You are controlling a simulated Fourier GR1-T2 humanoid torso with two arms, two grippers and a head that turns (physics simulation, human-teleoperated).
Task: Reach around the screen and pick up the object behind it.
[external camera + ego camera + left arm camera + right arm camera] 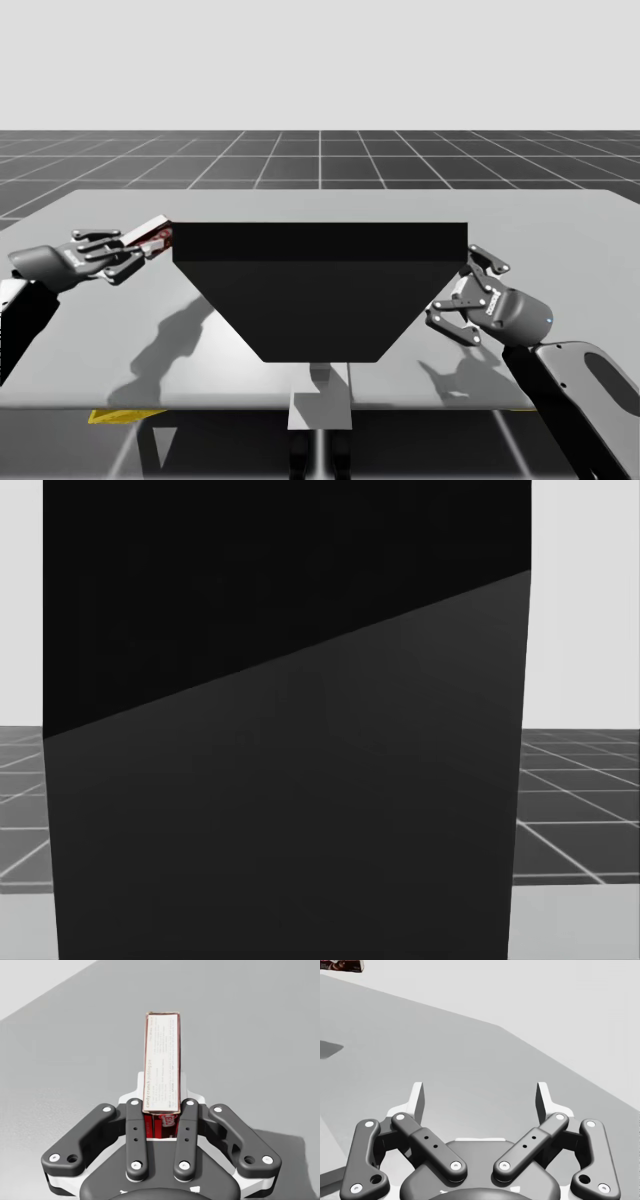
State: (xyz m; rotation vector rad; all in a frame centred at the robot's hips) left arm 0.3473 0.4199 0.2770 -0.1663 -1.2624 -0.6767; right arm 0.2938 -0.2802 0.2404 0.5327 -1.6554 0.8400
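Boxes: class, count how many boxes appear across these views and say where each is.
1: the red-and-white box, clamped in my left gripper beside the black screen's left end. The screen may hide others.

The screen (320, 290) stands across the middle of our bench (560, 215), directly before our head. At its left end our left end effector (135, 248) grips the box (155, 238) between both fingers. Our right end effector (468, 292) hangs beside the screen's right end.
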